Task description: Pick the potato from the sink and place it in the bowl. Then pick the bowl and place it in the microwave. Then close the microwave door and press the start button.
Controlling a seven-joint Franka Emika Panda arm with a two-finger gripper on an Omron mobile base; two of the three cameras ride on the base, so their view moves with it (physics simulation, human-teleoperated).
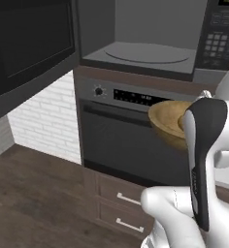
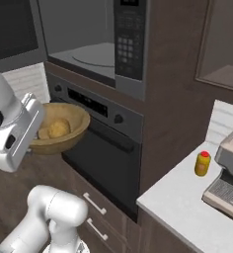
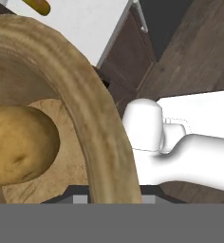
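The tan wooden bowl (image 1: 166, 117) (image 2: 69, 134) (image 3: 100, 137) hangs in the air in front of the oven, below the microwave (image 1: 145, 54) (image 2: 86, 54). My gripper (image 2: 37, 136) (image 3: 111, 197) is shut on the bowl's rim on the near side. The yellowish-brown potato (image 2: 58, 128) (image 3: 16, 142) lies inside the bowl. The microwave door (image 1: 29, 46) (image 2: 10, 29) stands swung open to the left, showing the grey cavity and turntable. Its keypad (image 1: 218, 38) (image 2: 126, 44) is at the cavity's right. The sink is out of view.
The knobbed oven (image 1: 121, 135) (image 2: 106, 141) and drawers (image 1: 123, 210) sit just behind and under the bowl. To the right is a white counter (image 2: 182, 202) with a yellow red-capped bottle (image 2: 203, 163) and a coffee machine (image 2: 232, 170). Wooden floor (image 1: 34, 203) lies to the left.
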